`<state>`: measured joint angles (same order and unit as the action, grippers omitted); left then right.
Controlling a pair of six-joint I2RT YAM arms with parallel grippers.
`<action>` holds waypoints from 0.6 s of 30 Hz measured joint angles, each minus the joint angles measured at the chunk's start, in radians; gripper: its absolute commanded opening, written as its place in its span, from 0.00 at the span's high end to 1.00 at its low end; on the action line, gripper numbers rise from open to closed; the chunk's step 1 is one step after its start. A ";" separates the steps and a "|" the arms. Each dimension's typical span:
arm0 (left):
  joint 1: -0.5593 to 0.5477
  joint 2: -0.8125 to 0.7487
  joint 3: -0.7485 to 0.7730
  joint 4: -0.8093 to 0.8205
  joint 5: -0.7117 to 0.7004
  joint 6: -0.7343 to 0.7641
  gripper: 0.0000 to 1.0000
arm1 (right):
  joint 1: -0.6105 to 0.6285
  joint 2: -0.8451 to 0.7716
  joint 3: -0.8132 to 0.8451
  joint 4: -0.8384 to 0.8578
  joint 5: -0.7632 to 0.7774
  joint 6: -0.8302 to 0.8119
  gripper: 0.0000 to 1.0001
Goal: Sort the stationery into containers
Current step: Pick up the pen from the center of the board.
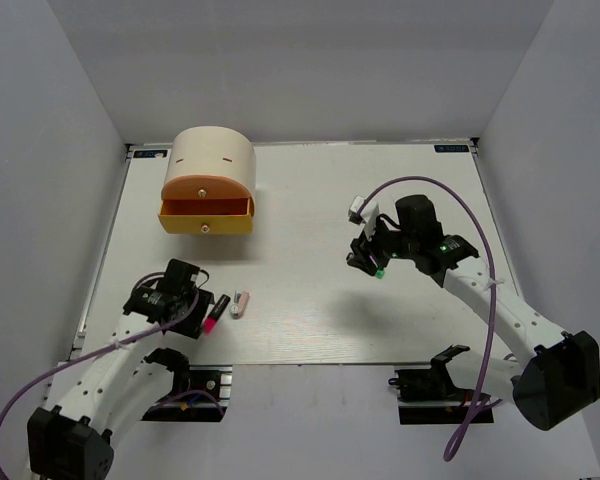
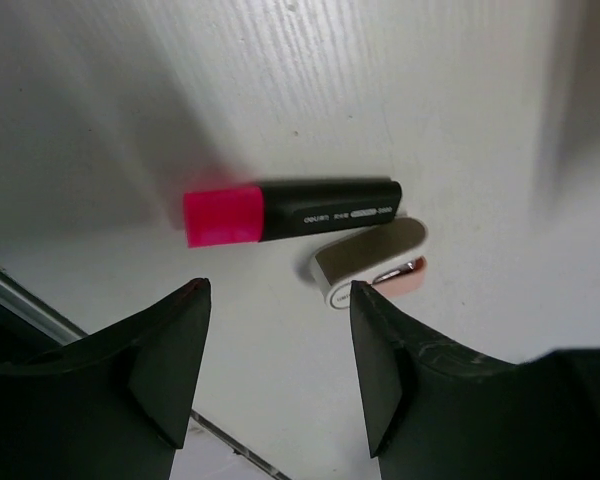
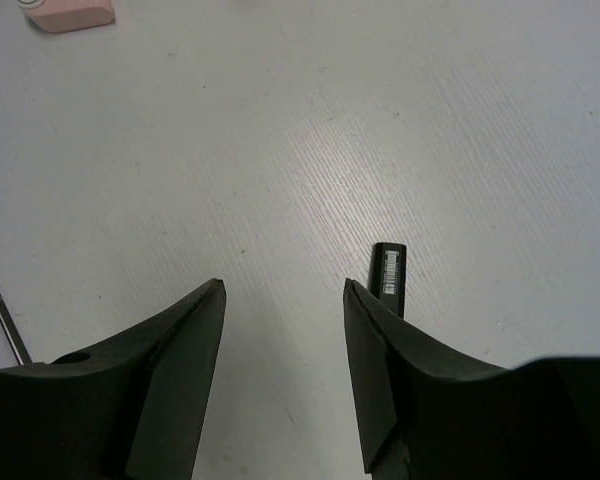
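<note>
A black highlighter with a pink cap (image 2: 290, 212) lies on the white table, and a stubby white-pink piece (image 2: 370, 262) lies right next to it. My left gripper (image 2: 278, 290) hangs open just short of them, nothing between its fingers; in the top view it (image 1: 202, 304) sits by the pink-capped highlighter (image 1: 216, 312) and the stubby piece (image 1: 241, 303). My right gripper (image 3: 283, 285) is open over bare table. A black highlighter body (image 3: 391, 275) lies outside its right finger; its green cap (image 1: 378, 271) shows from above. The yellow drawer (image 1: 205, 222) stands pulled open under the orange drawer (image 1: 208, 188).
Both drawers belong to the cream cylindrical box (image 1: 215, 152) at the back left of the table. The table's metal edge strip (image 2: 40, 305) runs close to my left gripper. The stubby piece (image 3: 70, 14) also shows far off in the right wrist view.
</note>
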<state>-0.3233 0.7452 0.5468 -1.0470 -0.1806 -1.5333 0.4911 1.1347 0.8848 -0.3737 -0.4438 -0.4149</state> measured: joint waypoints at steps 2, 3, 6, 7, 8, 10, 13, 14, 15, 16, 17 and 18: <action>0.000 0.055 -0.005 0.014 0.005 -0.016 0.32 | 0.000 -0.002 0.000 0.005 -0.005 0.000 0.43; 0.000 0.082 -0.005 0.022 0.007 -0.021 0.32 | -0.001 -0.005 -0.002 0.009 -0.007 0.000 0.43; 0.000 0.166 -0.011 0.054 0.018 -0.032 0.32 | -0.006 -0.025 -0.018 0.017 -0.012 0.000 0.43; 0.000 0.184 -0.015 0.065 0.021 -0.035 0.32 | -0.008 -0.030 -0.022 0.018 -0.014 0.000 0.43; 0.000 0.197 -0.019 0.074 0.025 -0.037 0.32 | -0.008 -0.033 -0.024 0.019 -0.016 0.000 0.43; 0.000 0.215 -0.021 0.089 0.032 -0.043 0.32 | -0.013 -0.034 -0.027 0.019 -0.024 0.000 0.43; 0.000 0.238 -0.023 0.111 0.034 -0.053 0.31 | -0.016 -0.034 -0.031 0.023 -0.033 0.000 0.43; 0.000 0.249 -0.023 0.118 0.033 -0.056 0.31 | -0.018 -0.034 -0.032 0.026 -0.035 0.000 0.43; 0.000 0.261 -0.023 0.125 0.032 -0.061 0.31 | -0.019 -0.035 -0.032 0.027 -0.039 0.000 0.43; 0.000 0.274 -0.023 0.132 0.031 -0.065 0.31 | -0.021 -0.035 -0.032 0.030 -0.040 0.000 0.43; 0.000 0.288 -0.023 0.140 0.029 -0.070 0.31 | -0.023 -0.035 -0.032 0.032 -0.043 -0.001 0.43; 0.000 0.300 -0.023 0.145 0.026 -0.074 0.31 | -0.026 -0.036 -0.032 0.034 -0.048 -0.002 0.43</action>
<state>-0.3233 1.0454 0.5243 -0.9016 -0.1547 -1.6077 0.4656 1.0985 0.8524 -0.3401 -0.4919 -0.4164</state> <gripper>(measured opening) 0.692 0.568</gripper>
